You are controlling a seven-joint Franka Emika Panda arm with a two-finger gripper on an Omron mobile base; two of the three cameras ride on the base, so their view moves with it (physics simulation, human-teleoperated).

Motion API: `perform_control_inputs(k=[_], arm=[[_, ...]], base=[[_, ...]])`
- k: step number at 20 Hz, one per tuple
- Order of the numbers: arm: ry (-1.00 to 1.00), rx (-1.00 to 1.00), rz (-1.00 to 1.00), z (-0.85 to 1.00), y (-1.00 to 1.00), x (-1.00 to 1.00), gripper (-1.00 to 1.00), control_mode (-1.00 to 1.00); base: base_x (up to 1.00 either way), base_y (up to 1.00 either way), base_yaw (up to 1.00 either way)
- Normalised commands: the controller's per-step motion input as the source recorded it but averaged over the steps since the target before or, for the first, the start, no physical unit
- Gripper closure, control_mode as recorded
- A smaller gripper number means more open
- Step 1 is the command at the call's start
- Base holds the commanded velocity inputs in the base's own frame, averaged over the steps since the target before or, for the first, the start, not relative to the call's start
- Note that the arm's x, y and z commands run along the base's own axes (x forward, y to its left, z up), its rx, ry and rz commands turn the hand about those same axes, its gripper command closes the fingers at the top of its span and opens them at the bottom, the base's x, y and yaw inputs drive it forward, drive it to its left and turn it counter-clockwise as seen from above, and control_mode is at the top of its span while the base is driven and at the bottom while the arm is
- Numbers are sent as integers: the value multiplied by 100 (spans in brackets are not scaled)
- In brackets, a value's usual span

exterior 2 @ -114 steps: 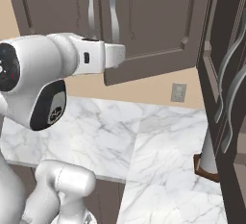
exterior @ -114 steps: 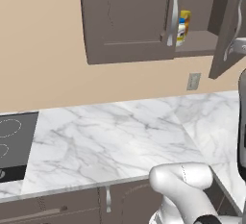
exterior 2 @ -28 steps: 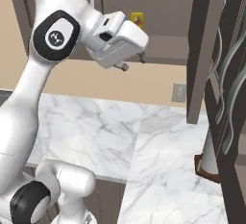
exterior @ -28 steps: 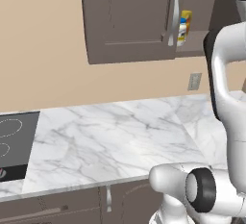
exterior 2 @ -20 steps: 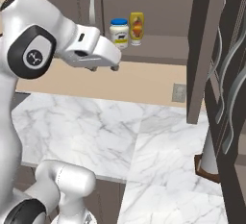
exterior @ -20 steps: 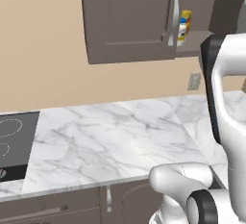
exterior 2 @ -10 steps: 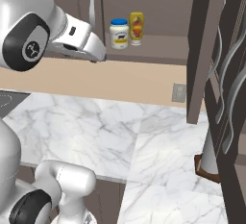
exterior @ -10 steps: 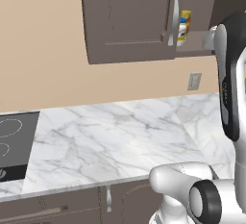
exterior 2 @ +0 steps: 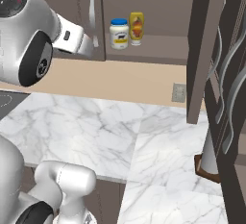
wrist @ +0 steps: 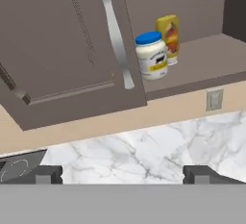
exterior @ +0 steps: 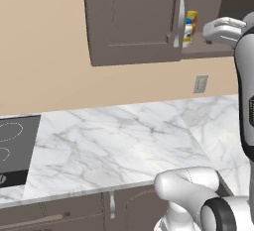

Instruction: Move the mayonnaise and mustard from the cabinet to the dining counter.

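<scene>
In the hand view the cooktop [wrist: 19, 168] sits far left, below a shut door [wrist: 62, 45] of the cabinet [exterior 2: 158, 6]. Right of its handle [wrist: 115, 31], the mayonnaise [wrist: 151, 55] stands upright on the open shelf [wrist: 202, 69], with the mustard [wrist: 168, 38] just behind it, perhaps touching. An outlet [wrist: 214, 99] lies lower right. The gripper [wrist: 122, 174] hangs empty, jaws spread wide, well short of the jars.
</scene>
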Motion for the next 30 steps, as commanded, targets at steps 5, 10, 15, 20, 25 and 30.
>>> perform_control_inputs(k=[5, 10, 15, 20, 25, 30], arm=[[-16, 4, 8, 8, 24, 49, -100, -100], [-1, 0, 1, 9, 3, 66, -100, -100], [0, 0, 0, 18, 0, 54, -100, -100], [0, 0, 0, 11, 0, 56, -100, -100], [0, 0, 0, 0, 0, 53, -100, -100], [0, 0, 0, 0, 0, 52, -100, -100]], base=[[0, 0, 0], [0, 0, 0], [0, 0, 0], [0, 0, 0], [0, 0, 0], [0, 0, 0]])
